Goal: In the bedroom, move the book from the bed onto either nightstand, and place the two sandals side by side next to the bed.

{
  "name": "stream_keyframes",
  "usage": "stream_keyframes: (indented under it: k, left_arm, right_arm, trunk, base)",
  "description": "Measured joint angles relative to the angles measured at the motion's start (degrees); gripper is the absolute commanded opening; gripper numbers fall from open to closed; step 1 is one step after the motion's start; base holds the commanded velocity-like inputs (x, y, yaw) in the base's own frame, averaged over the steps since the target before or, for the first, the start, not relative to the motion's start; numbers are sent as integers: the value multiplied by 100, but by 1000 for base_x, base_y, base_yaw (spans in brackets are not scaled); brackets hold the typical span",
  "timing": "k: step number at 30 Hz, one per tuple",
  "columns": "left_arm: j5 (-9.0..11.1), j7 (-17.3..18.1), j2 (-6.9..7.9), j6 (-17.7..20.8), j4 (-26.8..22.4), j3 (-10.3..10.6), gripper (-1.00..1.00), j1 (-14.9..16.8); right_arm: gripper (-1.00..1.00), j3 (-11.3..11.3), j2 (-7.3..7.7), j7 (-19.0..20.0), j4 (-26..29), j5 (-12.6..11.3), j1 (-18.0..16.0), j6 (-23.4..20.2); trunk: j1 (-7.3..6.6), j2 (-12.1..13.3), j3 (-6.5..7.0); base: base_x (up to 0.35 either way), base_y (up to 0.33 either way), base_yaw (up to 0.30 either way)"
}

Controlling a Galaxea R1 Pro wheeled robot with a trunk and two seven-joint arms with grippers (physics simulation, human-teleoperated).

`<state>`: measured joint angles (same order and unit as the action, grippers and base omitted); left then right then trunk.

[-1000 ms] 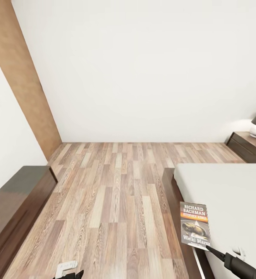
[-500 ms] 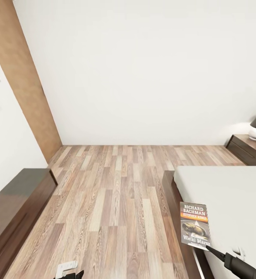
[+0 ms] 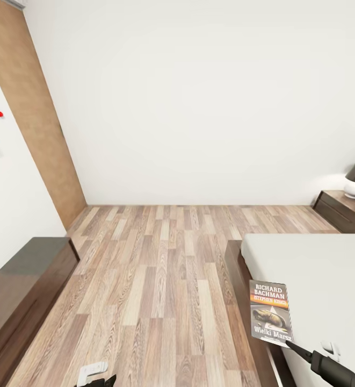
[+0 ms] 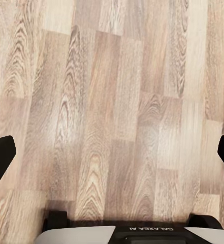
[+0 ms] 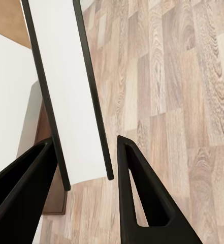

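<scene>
Our left claw (image 4: pixel 112 157) hung over the wood-plank floor (image 4: pixel 117 101), its two dark fingertips (image 4: pixel 0 157) spread wide at opposite edges, nothing between them, pale and brown boards running lengthwise beneath us, our white wrist housing just behind.

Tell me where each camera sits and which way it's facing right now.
Head view: up on the head, looking down over wood-plank floor, white-mattress bed and dark brown nightstand; right gripper pinches the grey paperback book.
Left wrist view: faces bare planks between wide-open jaws.
Right wrist view: looks along jaws gripping the book's white-paged edge.
Shared: book and floor in head and right wrist views.
</scene>
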<state>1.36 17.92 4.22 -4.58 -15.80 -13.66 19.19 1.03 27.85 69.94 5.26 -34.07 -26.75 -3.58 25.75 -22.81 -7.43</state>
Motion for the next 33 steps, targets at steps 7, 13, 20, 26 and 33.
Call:
stream_keyframes:
  k: [7,13,20,26,33]
  left_arm:
    - [0,0,0,-17,0,1,100,0]
    - [0,0,0,-18,0,3,100,0]
    - [0,0,0,-17,0,0,100,0]
    - [0,0,0,-18,0,1,100,0]
    - [0,0,0,-18,0,2,100,0]
  right_arm:
    - [-100,-1,0,0,-1,0,-1,0]
    - [-100,-1,0,0,-2,1,1,0]
    - [-100,-2,0,0,1,1,-1,0]
    - [-100,0,0,0,-3,1,-1,0]
    - [-100,0,0,1,-1,1,-1,0]
  trunk:
    - [0,0,64]
    - [0,1,88]
    - [0,1,105]
    - [0,0,150]
    - [0,0,214]
  base:
    - [0,0,0]
    - [0,0,0]
    - [0,0,0]
    - [0,0,0]
    - [0,0,0]
